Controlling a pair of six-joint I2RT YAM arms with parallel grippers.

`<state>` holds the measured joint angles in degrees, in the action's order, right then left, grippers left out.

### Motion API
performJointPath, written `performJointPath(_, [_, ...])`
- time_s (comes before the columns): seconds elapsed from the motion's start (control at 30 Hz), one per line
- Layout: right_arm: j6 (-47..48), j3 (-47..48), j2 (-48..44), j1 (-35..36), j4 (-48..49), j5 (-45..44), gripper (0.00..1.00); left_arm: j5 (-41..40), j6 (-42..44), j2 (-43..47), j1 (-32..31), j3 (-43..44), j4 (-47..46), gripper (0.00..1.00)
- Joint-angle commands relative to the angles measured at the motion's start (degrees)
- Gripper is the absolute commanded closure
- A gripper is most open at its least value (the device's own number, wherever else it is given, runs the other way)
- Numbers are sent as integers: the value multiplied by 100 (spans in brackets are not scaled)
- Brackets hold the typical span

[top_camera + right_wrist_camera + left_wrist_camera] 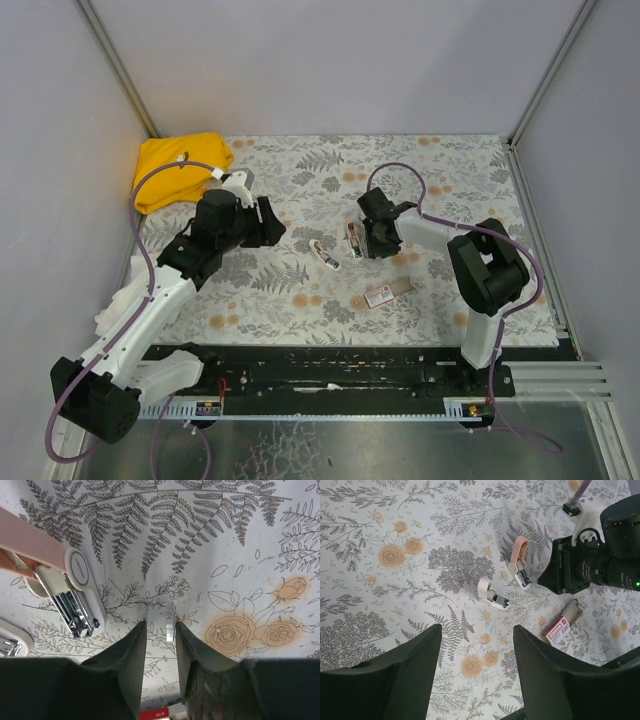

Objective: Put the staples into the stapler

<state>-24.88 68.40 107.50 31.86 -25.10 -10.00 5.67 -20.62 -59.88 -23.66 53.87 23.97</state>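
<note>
The stapler (60, 575) is pale pink and white, lies open on the floral cloth and shows its shiny metal part; it also shows in the top view (353, 238) and the left wrist view (520, 560). The short silvery strip of staples (171, 628) lies flat on the cloth. My right gripper (160, 625) is low over it, its jaws a little apart. The strip lies between the fingertips, against the right finger. My left gripper (477, 630) is partly open and empty, hovering left of the stapler.
A separate small white piece with a metal part (492, 594) lies just left of the stapler. The red-and-white staple box (385, 293) lies nearer the arms' bases. A yellow cloth (180, 168) is bunched in the far left corner.
</note>
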Motion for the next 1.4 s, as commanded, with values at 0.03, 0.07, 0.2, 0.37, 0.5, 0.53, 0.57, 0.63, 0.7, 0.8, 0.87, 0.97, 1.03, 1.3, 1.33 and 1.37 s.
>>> performJointPath(0.03, [59,271,154,40,-176,-133,62,189,195,27,115,-74,-91,41])
performJointPath(0.07, [69,277,163,40,-179,-132,62,196,191,29,130,-82,-100,41])
performJointPath(0.2, [143,320,199,40,-209,-151,62,247,177,16,171,-120,-153,41])
performJointPath(0.37, [186,328,45,40,-231,-127,63,283,152,-22,223,-217,-235,41])
performJointPath(0.5, [206,328,-74,40,-274,-76,66,407,120,-89,277,-274,-308,41])
performJointPath(0.53, [204,320,-98,47,-269,-50,66,430,113,-111,289,-281,-317,41])
performJointPath(0.57, [211,308,-129,53,-265,-33,66,447,118,-134,304,-291,-328,41])
performJointPath(0.63, [208,295,-169,80,-258,-14,67,480,107,-146,335,-318,-354,41])
performJointPath(0.7, [212,295,-200,115,-258,-13,67,520,100,-166,365,-356,-378,41])
performJointPath(0.8, [216,325,-234,176,-279,-34,67,607,77,-205,420,-389,-408,41])
performJointPath(0.87, [213,353,-238,222,-293,-45,67,658,63,-229,450,-402,-418,41])
performJointPath(0.97, [223,397,-247,267,-302,-20,67,733,38,-241,495,-420,-441,41])
performJointPath(1.03, [220,410,-225,285,-306,-10,67,767,24,-250,526,-421,-452,41])
performJointPath(1.3, [211,463,-192,410,-284,4,73,894,-3,-277,608,-455,-476,42])
performJointPath(1.33, [212,487,-188,428,-297,-1,74,909,-4,-271,610,-450,-480,42])
performJointPath(1.37, [212,495,-184,453,-305,-14,74,924,-9,-275,627,-463,-481,42])
